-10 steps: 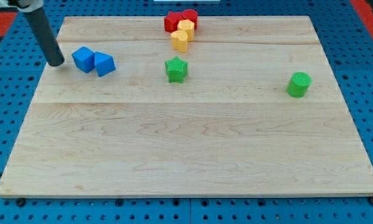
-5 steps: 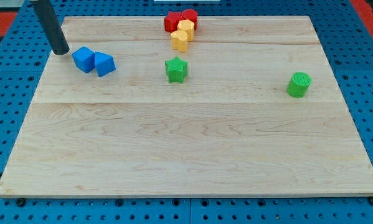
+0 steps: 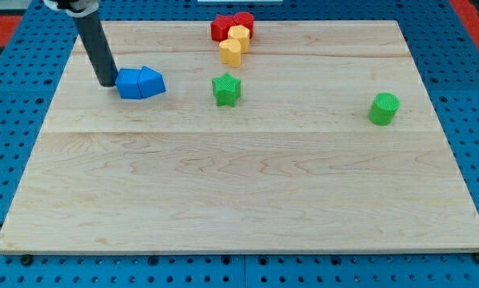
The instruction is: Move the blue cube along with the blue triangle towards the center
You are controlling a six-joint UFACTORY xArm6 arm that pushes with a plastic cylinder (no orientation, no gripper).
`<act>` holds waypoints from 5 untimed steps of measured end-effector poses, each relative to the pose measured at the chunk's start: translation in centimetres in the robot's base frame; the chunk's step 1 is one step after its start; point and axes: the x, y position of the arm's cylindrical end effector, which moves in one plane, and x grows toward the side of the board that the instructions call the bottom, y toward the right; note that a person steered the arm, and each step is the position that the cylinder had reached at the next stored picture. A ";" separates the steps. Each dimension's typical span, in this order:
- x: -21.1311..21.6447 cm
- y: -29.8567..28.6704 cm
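The blue cube (image 3: 129,83) and the blue triangle (image 3: 151,82) sat side by side, touching, near the table's (image 3: 239,200) left edge and closer to its top edge than its bottom. The cube was on the left and the triangle on the right. My tip (image 3: 109,82) was right at the cube's left side, and it looked like it was touching it. I had no gripper to open or close, only a dark rod, so I could not grab anything. I could only push.

Both blocks looked small, hard and light. I thought they would slide easily on the smooth wood. They could also spin or slip apart if I pushed off to one side. The best spot to push was the middle of the cube's left face, so the cube would push the triangle along too. The triangle has slanted sides, so it might slide off at an angle.

Both were bright blue. The middle of the table was well away, to the right and down.

A green star (image 3: 225,89) stood near the triangle's right side. Two yellow blocks (image 3: 234,45) and two red blocks (image 3: 231,25) were bunched at the top edge. A green cylinder (image 3: 384,108) stood near the right edge.
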 end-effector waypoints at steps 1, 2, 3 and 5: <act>-0.6 2.7; -0.6 7.6; 0.2 12.2; 3.9 16.6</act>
